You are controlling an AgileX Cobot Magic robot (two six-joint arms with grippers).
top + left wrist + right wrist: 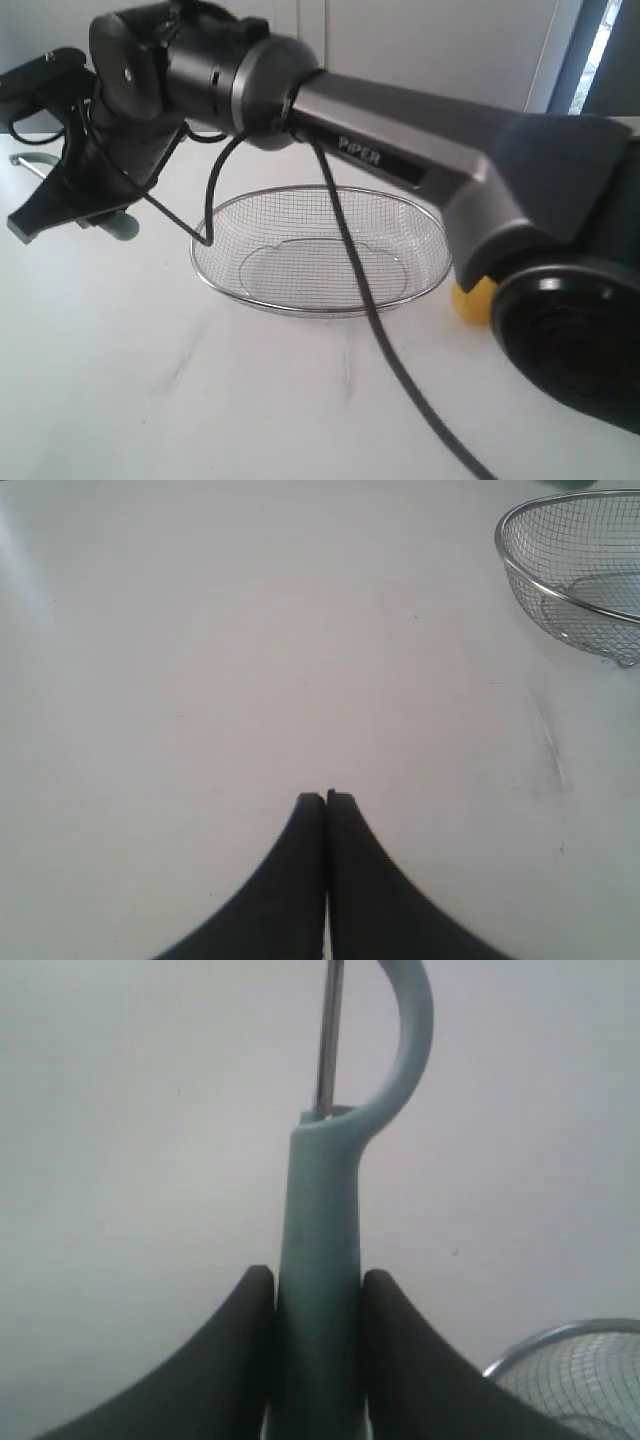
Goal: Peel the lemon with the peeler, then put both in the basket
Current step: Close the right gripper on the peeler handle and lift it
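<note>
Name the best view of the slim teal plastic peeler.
Right wrist view: the peeler shows handle, hook and blade, held by the right gripper. Exterior view: a teal end, and the hook and blade left of the gripper. Left wrist view: nothing clear.

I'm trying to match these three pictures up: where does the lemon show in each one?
Exterior view: the lemon peeks out at the basket's right end, partly hidden behind the dark arm.
Left wrist view: not in it.
Right wrist view: not in it.
Shared landmark: the basket, seen in all three.
</note>
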